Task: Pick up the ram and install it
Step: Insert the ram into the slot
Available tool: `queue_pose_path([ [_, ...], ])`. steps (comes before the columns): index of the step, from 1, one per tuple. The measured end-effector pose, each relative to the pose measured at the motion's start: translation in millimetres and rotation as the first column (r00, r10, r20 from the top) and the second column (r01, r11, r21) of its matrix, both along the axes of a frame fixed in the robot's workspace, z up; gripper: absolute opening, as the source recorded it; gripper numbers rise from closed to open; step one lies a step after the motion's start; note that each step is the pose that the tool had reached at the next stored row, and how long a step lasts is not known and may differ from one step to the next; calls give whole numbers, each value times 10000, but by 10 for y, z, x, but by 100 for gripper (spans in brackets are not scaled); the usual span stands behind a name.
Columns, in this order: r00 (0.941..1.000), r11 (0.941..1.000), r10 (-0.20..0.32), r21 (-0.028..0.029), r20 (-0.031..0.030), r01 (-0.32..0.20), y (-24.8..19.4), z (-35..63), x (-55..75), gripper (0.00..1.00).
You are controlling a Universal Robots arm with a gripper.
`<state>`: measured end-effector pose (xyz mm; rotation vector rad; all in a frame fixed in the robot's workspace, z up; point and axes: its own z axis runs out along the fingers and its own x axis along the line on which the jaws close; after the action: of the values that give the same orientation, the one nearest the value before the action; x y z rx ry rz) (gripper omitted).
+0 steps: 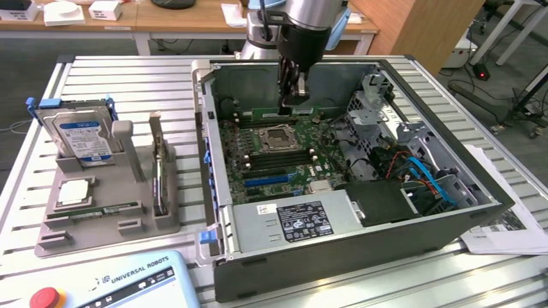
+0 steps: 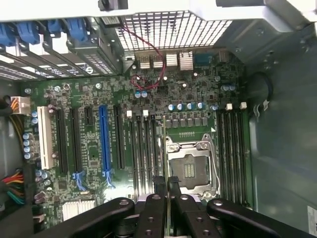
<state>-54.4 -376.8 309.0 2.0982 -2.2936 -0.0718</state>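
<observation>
My gripper [image 1: 293, 102] hangs inside the open computer case [image 1: 479, 212], just above the far memory slots of the motherboard [image 1: 278, 157]. Its dark fingers are closed on a thin green ram stick, seen edge-on between them. In the wrist view the gripper [image 2: 166, 182] sits over the empty processor socket [image 2: 190, 166], with rows of memory slots [image 2: 233, 148] on both sides. A green ram stick [image 1: 99, 211] lies flat in the grey parts tray [image 1: 51, 240] at the exterior view's left, far from the gripper. A thin board [image 1: 158, 163] stands on edge in the same tray.
The tray also holds a hard drive [image 1: 81, 138] with a blue-white label and a square silver processor chip [image 1: 73, 192]. Inside the case are a power supply [image 1: 296, 221], drive cage [image 1: 376, 109] and blue cables [image 1: 428, 179]. A teach pendant [image 1: 111, 282] lies at the front.
</observation>
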Motion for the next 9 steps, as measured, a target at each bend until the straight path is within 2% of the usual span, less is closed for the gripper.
queue_pose_path([
  [9, 10000, 10000, 0, 0, 0, 0, 0, -164, -2, 13],
])
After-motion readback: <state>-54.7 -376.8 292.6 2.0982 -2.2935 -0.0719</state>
